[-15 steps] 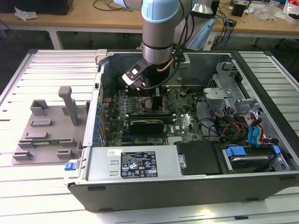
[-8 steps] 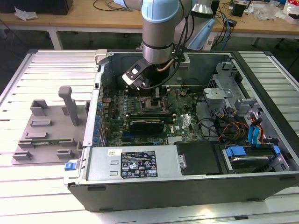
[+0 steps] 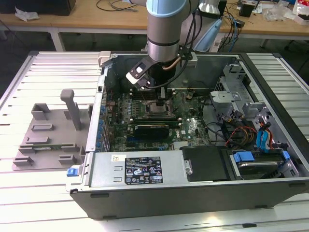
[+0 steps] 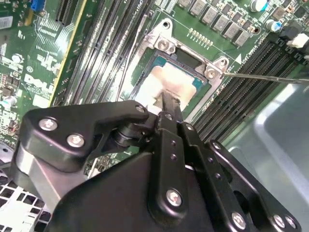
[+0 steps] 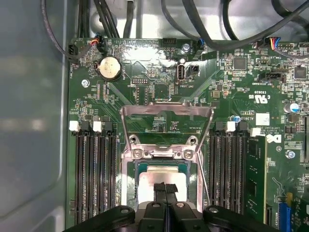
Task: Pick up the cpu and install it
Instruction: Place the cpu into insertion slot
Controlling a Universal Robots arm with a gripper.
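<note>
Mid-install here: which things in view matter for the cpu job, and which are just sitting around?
In the job: gripper, tips down at the cpu; open socket frame.
Just about: coin battery; memory slots; cables; grey tray outside the case.

The cpu [image 5: 161, 174] apparently lies in the socket [image 5: 128, 186], under the tool [image 5: 165, 187].

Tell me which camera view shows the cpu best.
The first wrist view: the cpu lies face-on in its socket, little covered by the tool. The second wrist view shows the cpu slanted, partly behind the tool. In the exterior view the tool stands over the socket, far off.
</note>
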